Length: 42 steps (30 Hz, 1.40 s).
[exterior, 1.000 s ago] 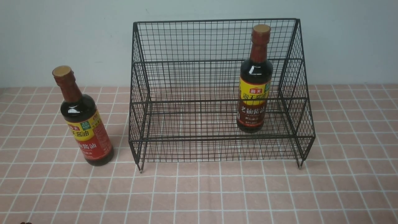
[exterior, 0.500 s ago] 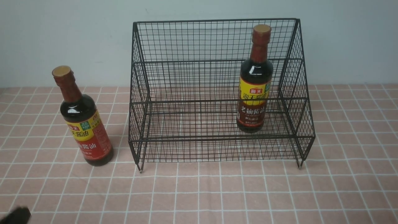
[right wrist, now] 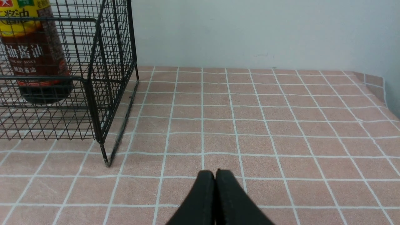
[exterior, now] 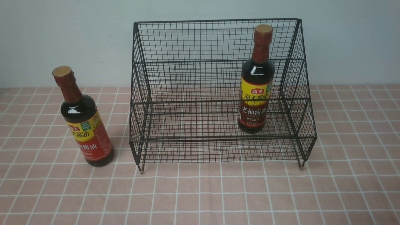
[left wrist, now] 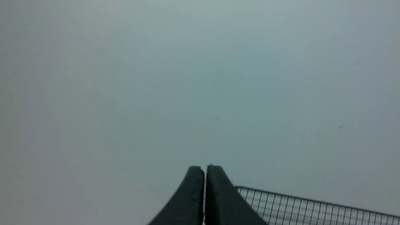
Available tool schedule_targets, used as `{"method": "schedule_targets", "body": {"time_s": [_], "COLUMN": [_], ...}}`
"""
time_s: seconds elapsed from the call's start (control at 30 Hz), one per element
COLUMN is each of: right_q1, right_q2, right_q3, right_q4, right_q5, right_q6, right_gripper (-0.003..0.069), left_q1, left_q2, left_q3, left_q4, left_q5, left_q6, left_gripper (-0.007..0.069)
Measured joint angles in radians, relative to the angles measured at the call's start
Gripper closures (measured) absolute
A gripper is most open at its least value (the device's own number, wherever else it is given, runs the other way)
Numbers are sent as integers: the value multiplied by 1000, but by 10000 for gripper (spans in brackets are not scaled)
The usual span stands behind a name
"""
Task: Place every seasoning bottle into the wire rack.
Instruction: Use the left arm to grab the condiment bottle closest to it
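Bench (exterior: 218, 193): we record a pink cloth gridded with white lines.

Large black wire-mesh two-tier stepped rack (exterior: 215, 20): it stands on short feet on the bench.

Tall dark soy-sauce bottle with brown lower label (exterior: 255, 93): it stands upright inside the rack, toward its right end.

Tall dark soy-sauce bottle with red lower label (exterior: 86, 125): it stands on the bench, left of the rack and apart from it.

Dark left fingers (left wrist: 193, 193): we note them clenched on nothing.

Dark right fingers (right wrist: 203, 193): likewise clenched and empty, well above the bench and short of the rack.
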Motion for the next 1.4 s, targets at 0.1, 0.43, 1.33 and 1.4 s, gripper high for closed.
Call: {"method": "schedule_targets", "body": {"time_s": [0.1,0.43,1.33,1.4], "right_q1": [0,0,0,0], "right_q2": [0,0,0,0], "right_q3": [-1,-1,-1,-1], "right_q4": [0,0,0,0], "right_q5": [0,0,0,0], "right_q6": [0,0,0,0], "right_gripper": [673,673,673,673], "left_q1": [0,0,9,9], "left_q2": [146,703,1221,1226], "left_q3": [-89,-406,-558,-558], "left_q4": [2,66,65,78], "left_q5": [14,21,-82,-86], "left_q6": [0,0,6,3], "left_gripper": [599,214,132,283]}}
